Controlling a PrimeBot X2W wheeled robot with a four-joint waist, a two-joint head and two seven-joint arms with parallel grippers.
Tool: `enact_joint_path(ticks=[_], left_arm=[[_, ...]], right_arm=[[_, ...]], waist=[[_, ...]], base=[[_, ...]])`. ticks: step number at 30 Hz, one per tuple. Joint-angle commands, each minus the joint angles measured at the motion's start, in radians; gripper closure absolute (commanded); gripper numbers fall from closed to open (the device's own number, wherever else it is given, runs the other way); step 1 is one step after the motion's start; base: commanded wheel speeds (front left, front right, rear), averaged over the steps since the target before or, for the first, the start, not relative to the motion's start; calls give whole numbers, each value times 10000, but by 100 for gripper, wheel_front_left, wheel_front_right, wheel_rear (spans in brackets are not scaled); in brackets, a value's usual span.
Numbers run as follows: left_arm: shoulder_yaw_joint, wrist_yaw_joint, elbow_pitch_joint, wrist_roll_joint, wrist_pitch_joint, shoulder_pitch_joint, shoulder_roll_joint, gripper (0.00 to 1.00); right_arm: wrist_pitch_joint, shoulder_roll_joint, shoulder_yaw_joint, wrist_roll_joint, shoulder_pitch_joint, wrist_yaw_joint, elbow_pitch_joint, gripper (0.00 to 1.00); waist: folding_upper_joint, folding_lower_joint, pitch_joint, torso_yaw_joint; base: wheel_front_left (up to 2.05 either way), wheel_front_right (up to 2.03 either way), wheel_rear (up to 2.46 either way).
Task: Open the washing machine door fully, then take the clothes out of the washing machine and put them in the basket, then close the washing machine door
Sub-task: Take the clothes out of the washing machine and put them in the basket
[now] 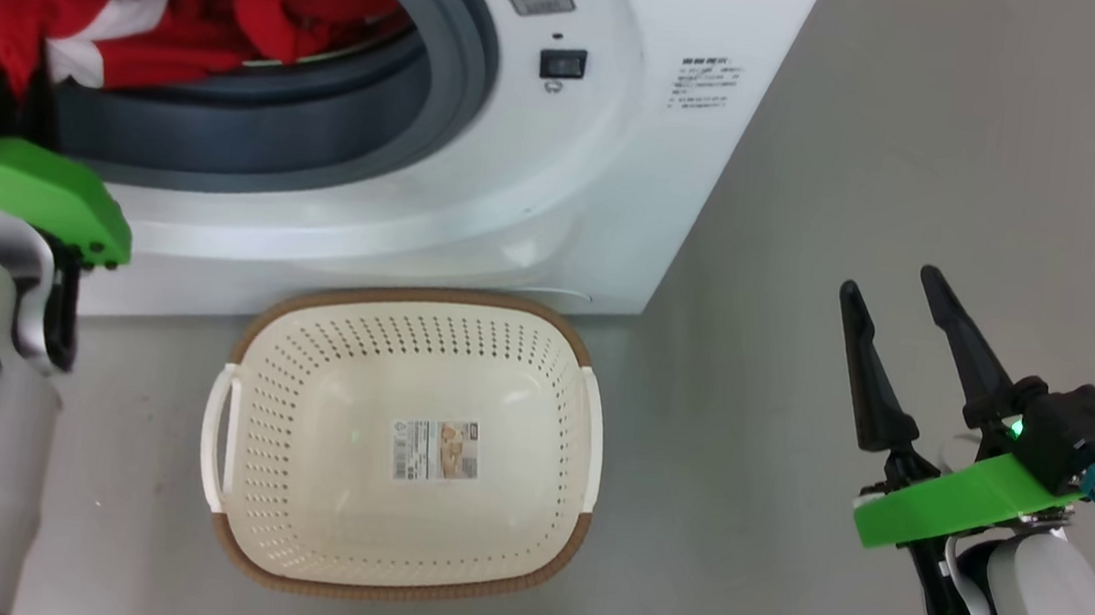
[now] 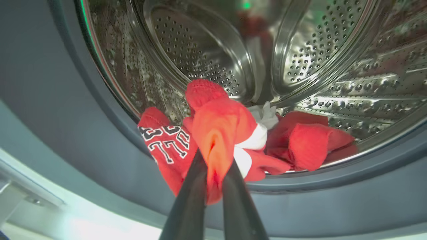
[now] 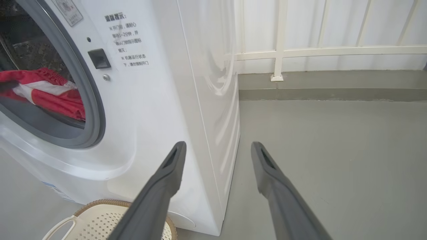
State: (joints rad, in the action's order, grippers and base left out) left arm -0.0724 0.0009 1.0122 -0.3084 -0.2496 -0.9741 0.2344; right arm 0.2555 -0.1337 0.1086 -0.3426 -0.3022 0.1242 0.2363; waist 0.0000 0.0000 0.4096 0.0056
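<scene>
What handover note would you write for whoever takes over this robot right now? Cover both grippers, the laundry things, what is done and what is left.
Left gripper: shut on the clothes, at the mouth of the drum of the washing machine.
Right gripper: open, holding nothing, over the floor beside the machine.
Basket: empty, on the floor in front of the machine.
Done: machine stands open, clothes gripped.
Left: carry all the clothes to the basket, close the door.
</scene>
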Motion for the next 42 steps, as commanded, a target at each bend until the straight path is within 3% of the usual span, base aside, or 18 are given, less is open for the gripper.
enact_joint_path(ticks=[1, 17, 29, 36, 42], left_arm=[[292, 102, -720, -34, -119, 432, 409, 100], [681, 344, -5471, -856, 530, 3867, -114, 100], [507, 1046, -9706, -1072, 2036, 6395, -369, 100], [230, 1274, -10736, -1259, 2543, 7563, -688, 100], [-60, 1297, -10499, -1530, 2577, 8180, -1092, 100]], right_arm=[[63, -92, 174, -50, 224, 65, -181, 0], [63, 34, 147, -156, 980, 65, 97, 0], [63, 130, 206, -215, 1477, 65, 159, 0], [63, 115, 254, -270, 1536, 65, 132, 0], [63, 127, 227, -289, 1575, 65, 63, 0]], waist=[[0, 0, -373, 185], [0, 0, -1989, 409], [0, 0, -2809, 476], [0, 0, -2930, 304], [0, 0, -2689, 102]], base=[[0, 0, 0], [0, 0, 0], [0, 0, 0], [0, 0, 0], [0, 0, 0]])
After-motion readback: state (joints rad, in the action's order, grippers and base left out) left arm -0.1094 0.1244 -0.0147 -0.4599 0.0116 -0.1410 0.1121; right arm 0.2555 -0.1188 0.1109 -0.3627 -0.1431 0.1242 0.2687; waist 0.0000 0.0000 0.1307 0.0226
